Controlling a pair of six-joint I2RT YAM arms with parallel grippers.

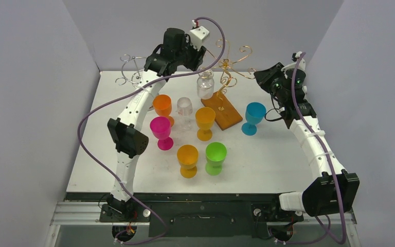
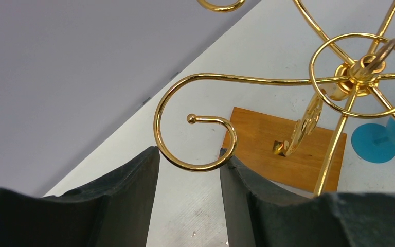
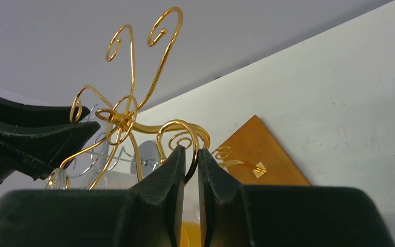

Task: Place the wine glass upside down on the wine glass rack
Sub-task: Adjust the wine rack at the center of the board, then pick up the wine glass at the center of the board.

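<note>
The gold wire wine glass rack (image 1: 226, 64) stands on a wooden base (image 1: 226, 110) at the back centre. A clear wine glass (image 1: 204, 85) hangs under its left arm, bowl downward. My left gripper (image 1: 198, 60) hovers just above that glass. In the left wrist view it (image 2: 189, 154) is open, with the rack's curled hook (image 2: 195, 136) at its fingertips and nothing held. My right gripper (image 1: 259, 76) is at the rack's right side. In the right wrist view it (image 3: 191, 153) is shut on a gold rack arm (image 3: 180, 126).
Upright glasses stand in front of the rack: clear (image 1: 185, 108), orange (image 1: 162, 105), pink (image 1: 160, 131), amber (image 1: 204, 121), orange (image 1: 187, 159), green (image 1: 216, 157) and blue (image 1: 254, 117). A silver wire rack (image 1: 128, 72) stands at the back left. Grey walls enclose three sides.
</note>
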